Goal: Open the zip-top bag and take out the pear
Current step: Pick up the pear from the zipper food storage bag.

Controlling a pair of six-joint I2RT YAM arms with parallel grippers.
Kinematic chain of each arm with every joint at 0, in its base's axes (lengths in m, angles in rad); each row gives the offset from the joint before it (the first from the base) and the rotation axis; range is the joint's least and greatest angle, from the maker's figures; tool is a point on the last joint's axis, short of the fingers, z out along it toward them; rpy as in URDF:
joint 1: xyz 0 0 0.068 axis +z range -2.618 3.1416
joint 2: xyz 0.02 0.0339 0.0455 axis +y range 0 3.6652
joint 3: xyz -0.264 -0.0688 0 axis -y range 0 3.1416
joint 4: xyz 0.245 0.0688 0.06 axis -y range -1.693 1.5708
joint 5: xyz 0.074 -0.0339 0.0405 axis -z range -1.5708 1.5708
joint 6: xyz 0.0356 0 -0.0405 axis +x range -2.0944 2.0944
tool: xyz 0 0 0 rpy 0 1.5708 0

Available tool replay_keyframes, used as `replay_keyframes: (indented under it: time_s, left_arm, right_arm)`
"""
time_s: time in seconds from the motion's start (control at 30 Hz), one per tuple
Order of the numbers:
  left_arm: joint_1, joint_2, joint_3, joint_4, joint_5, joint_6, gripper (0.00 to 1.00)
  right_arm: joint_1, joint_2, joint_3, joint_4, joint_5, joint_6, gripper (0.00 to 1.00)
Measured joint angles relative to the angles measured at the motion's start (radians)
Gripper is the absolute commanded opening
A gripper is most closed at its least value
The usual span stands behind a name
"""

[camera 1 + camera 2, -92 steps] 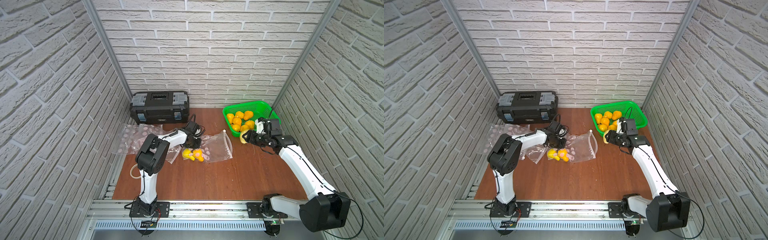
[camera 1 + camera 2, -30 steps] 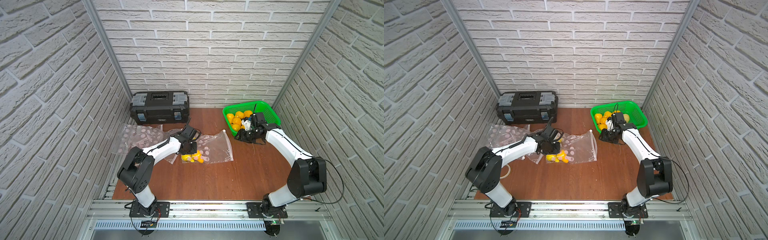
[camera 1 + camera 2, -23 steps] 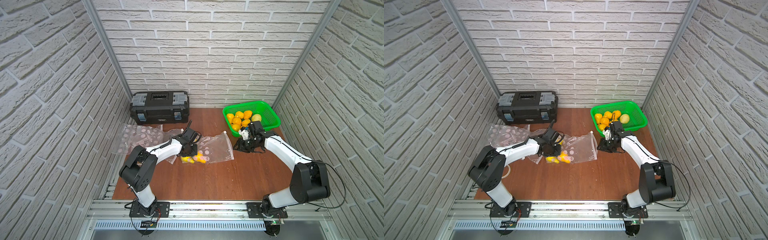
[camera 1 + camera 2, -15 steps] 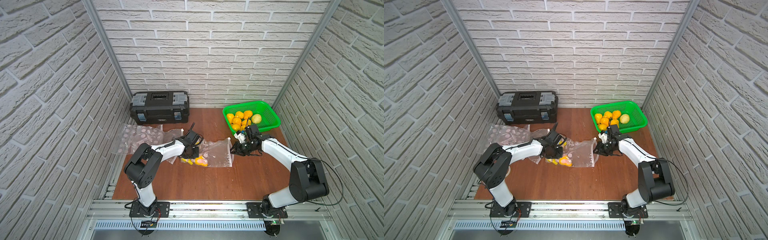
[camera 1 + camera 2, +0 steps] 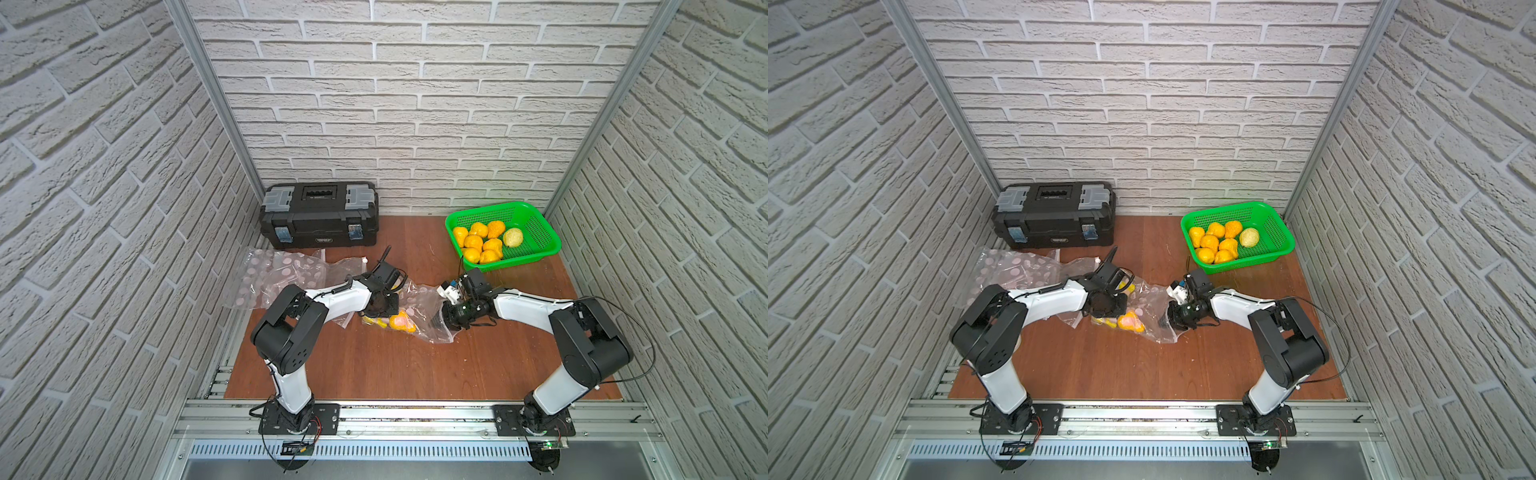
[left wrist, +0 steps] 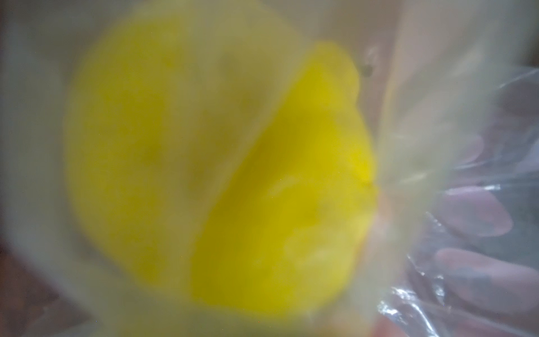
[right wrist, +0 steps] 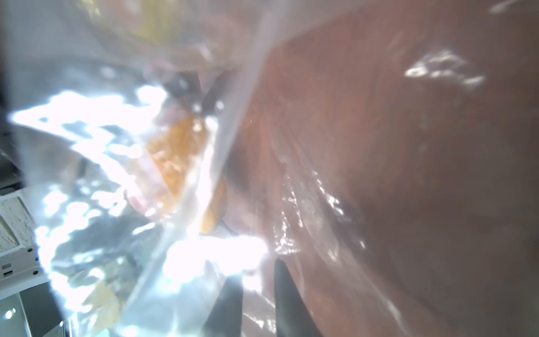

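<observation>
zip-top bag [image 5: 419,299] holds pears [image 5: 399,322]; basket [image 5: 536,232] holds fruit [image 5: 478,243]

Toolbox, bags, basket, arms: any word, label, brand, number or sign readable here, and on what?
Toolbox: small label plate on its front wall, lettering too small to read.
No other text shows in any view; both wrist views are blurred.

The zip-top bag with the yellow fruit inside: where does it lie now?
In both top views the zip-top bag lies near the middle of the wooden table, between the left gripper and the right gripper, in front of the black toolbox.
</observation>
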Motion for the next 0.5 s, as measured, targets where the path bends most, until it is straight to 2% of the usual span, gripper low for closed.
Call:
replay_keyframes:
  time_s: [0.27, 0.5]
  left_arm:
    - [-0.008, 0.01, -0.002, 0.04, -0.014, -0.019, 0.0]
    - [-0.008, 0.015, -0.004, 0.081, -0.029, -0.017, 0.0]
  right_arm:
    - [0.101, 0.049, -0.048, 0.251, 0.012, 0.127, 0.29]
    - [0.132, 0.022, -0.111, 0.369, 0.187, 0.192, 0.2]
